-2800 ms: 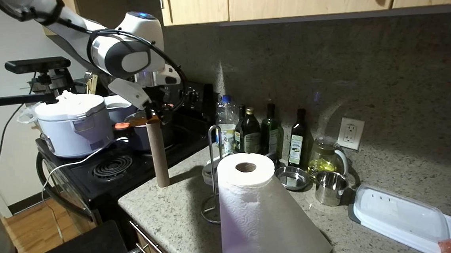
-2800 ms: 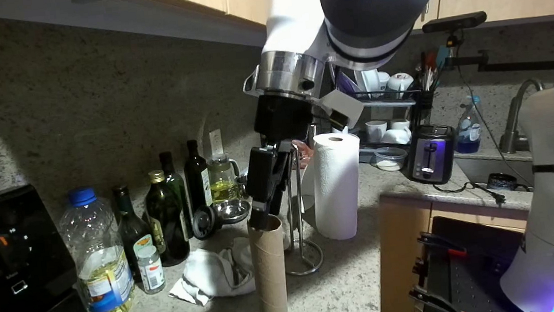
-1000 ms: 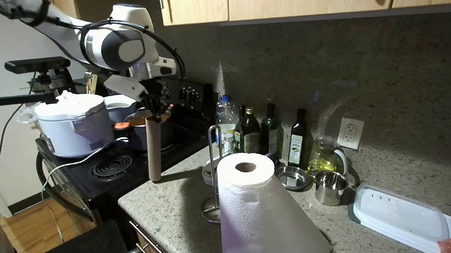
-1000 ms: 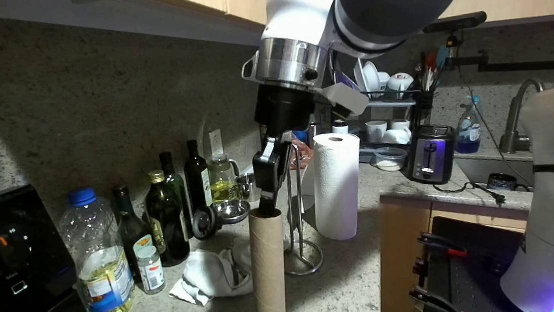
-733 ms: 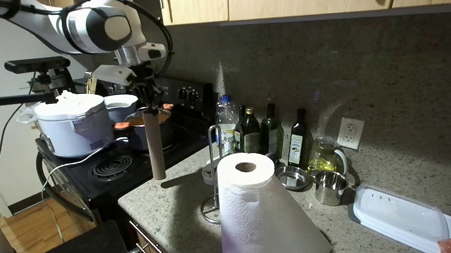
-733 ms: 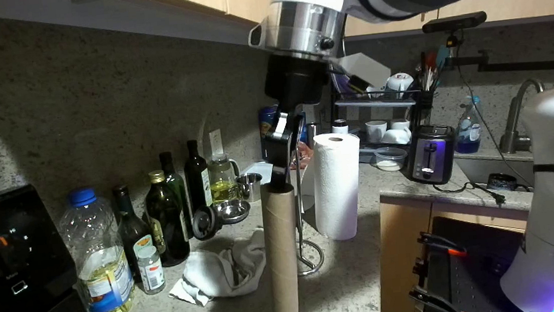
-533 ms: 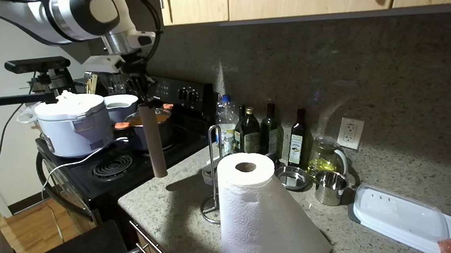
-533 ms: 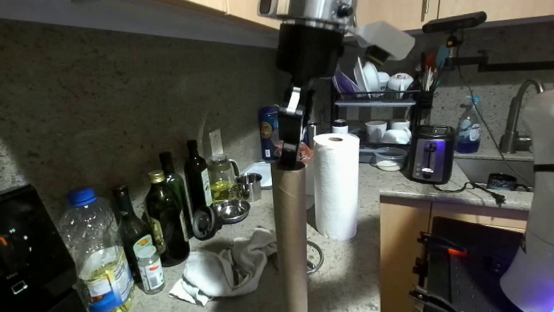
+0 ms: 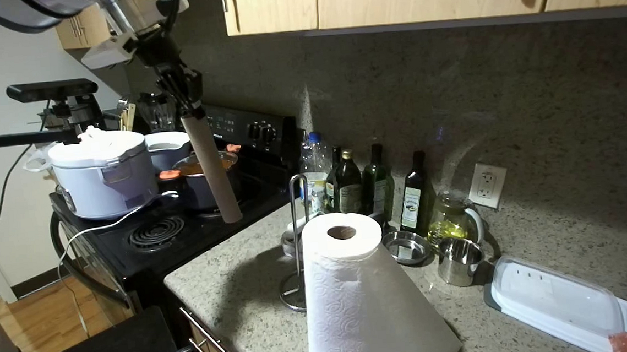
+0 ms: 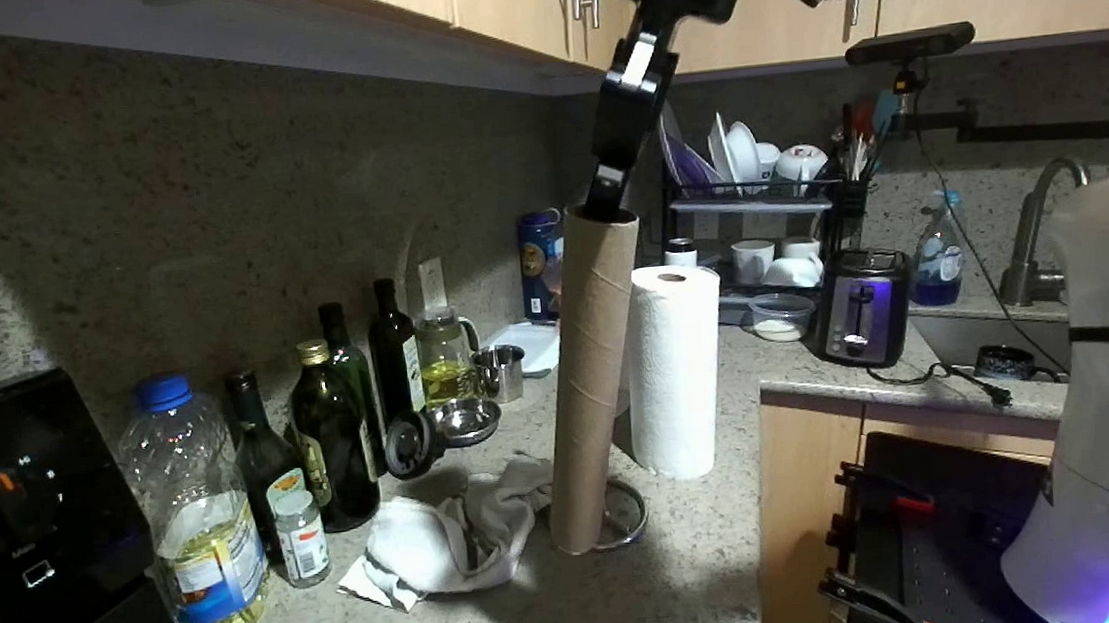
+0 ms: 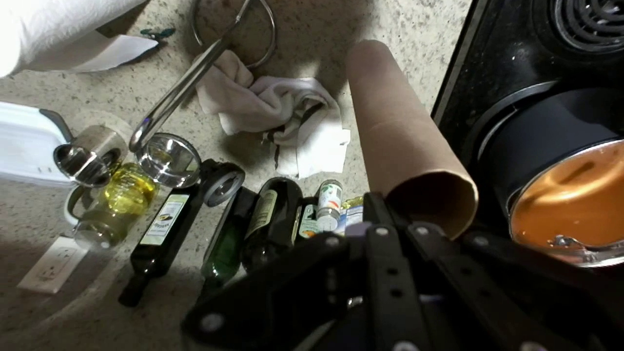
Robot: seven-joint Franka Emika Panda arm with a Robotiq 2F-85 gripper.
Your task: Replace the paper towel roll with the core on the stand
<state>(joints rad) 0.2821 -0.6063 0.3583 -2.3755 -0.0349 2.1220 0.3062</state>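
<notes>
Core (image 10: 591, 374) steeply aslant below hand (image 10: 608, 196)

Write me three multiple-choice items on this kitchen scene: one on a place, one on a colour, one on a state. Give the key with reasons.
1. Where is the paper towel roll?
A) On the counter, beside the stand
B) Threaded on the stand
C) On the stove

2. What colour is the cap on the big plastic bottle of yellow liquid?
A) Red
B) Green
C) Blue

3. What state is the core in?
A) Standing upright on the counter
B) Held at a tilt, off the counter
C) Lying flat on the counter

Key:
1: A, since the roll stands next to the stand, not threaded on it.
2: C, since the cap shows blue in both exterior views.
3: B, since the gripper pinches its upper rim and its lower end hangs clear of the counter.
</notes>
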